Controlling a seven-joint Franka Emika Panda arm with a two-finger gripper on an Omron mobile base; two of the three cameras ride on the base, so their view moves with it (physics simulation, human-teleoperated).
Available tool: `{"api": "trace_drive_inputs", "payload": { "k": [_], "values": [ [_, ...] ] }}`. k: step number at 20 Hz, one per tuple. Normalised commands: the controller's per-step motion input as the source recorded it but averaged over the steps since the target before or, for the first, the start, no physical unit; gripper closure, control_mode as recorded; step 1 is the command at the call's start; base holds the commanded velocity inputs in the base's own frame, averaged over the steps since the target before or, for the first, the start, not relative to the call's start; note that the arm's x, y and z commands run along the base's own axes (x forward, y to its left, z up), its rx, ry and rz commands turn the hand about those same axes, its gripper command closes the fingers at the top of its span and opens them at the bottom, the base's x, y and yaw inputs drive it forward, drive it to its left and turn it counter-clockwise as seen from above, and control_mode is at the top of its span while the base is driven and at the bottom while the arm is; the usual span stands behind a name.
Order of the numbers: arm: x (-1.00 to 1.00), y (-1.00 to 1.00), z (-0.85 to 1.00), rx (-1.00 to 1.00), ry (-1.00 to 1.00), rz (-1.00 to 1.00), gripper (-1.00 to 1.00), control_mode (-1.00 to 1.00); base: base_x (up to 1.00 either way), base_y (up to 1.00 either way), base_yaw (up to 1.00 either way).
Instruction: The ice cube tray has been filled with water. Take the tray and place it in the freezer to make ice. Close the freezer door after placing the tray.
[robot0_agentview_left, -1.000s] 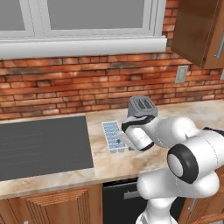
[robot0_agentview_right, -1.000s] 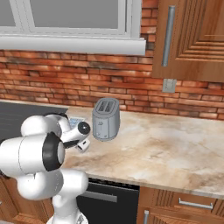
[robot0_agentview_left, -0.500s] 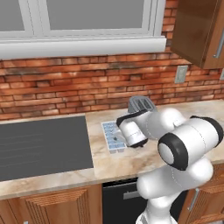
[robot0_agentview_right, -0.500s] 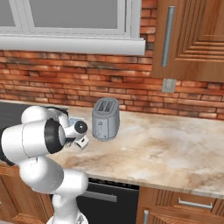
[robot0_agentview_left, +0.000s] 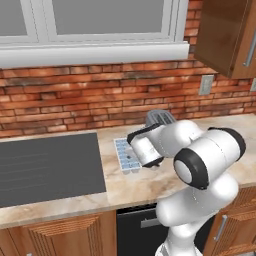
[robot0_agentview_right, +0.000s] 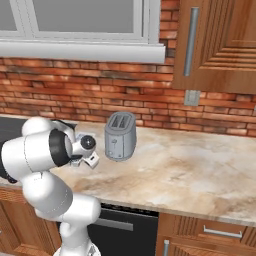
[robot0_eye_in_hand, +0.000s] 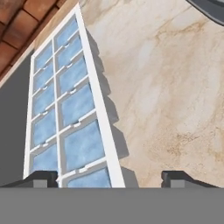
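In the left base view the arm's white wrist covers the right edge and far right corner of the small white ice cube tray with pale blue cells (robot0_agentview_left: 125, 156), and most of the grey steel toaster (robot0_agentview_left: 159, 118) behind it. In the right base view the arm's white wrist and gripper hide nearly all of the tray. In the hand view the tray's near end (robot0_eye_in_hand: 74, 175) is cut off at the bottom, and one dark fingertip (robot0_eye_in_hand: 40, 177) overlaps its left corner

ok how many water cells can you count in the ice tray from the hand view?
11 showing: a row of six and a row of five in the ice tray on the counter. The nearest pair runs off the bottom edge, so more may be hidden below.
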Motion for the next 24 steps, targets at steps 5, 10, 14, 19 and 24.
{"api": "trace_drive_inputs", "payload": {
  "k": [5, 10, 14, 19, 24],
  "values": [
    [0.00, 0.33, -0.32, 0.00, 0.00, 0.00, -1.00, -1.00, 0.00, 0.00, 0.00],
    [0.00, 0.38, -0.29, 0.00, -0.02, 0.00, 1.00, -1.00, 0.00, 0.00, 0.00],
    [0.00, 0.38, -0.21, 0.00, -0.07, 0.00, 1.00, -1.00, 0.00, 0.00, 0.00],
    [0.00, 0.30, -0.13, 0.00, -0.07, 0.00, 1.00, -1.00, 0.00, 0.00, 0.00],
    [0.00, 0.10, -0.02, 0.00, -0.01, 0.00, 1.00, -1.00, 0.00, 0.00, 0.00]
  ]
}}
